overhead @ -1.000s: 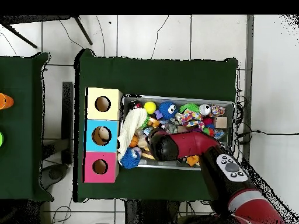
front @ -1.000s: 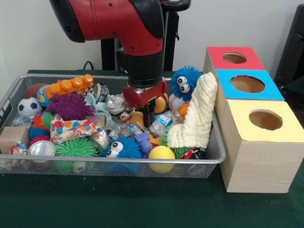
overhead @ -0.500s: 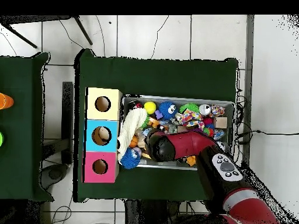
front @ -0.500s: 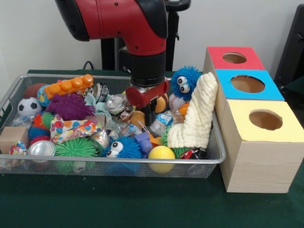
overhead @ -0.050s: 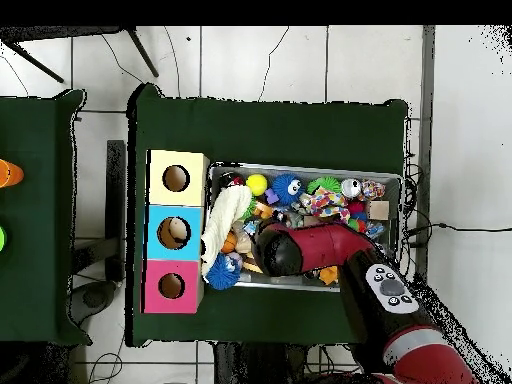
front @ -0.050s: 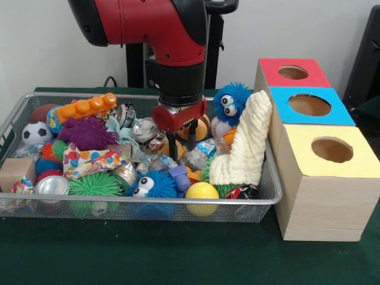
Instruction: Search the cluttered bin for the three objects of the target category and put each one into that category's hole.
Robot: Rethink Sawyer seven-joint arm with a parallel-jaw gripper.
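Observation:
My gripper (front @ -0.050s: 182, 142) hangs low over the middle of the wire bin (front @ -0.050s: 18, 116), its two black fingers spread apart above crushed cans (front @ -0.050s: 144, 129) and a crumpled clear bottle (front @ -0.050s: 199, 155). Nothing shows between the fingers. A brown ball (front @ -0.050s: 203, 127) sits just behind them. At the right stands the wooden box with a red hole (front @ -0.050s: 293, 72), a blue hole (front @ -0.050s: 309, 105) and a yellow hole (front @ -0.050s: 332, 149). In the overhead view the red arm (overhead @ -0.050s: 310, 250) covers the gripper and the bin's near half.
A cream knitted cloth (front @ -0.050s: 246, 142) leans on the bin's right wall beside a blue furry googly-eyed ball (front @ -0.050s: 231, 102). A yellow ball (front @ -0.050s: 202, 191), a green spiky ball (front @ -0.050s: 95, 184), a purple spiky toy (front @ -0.050s: 88, 132) and a soccer ball (front @ -0.050s: 35, 132) fill the bin.
The fingers stood close together before and now stand apart. The gripper has shifted slightly left.

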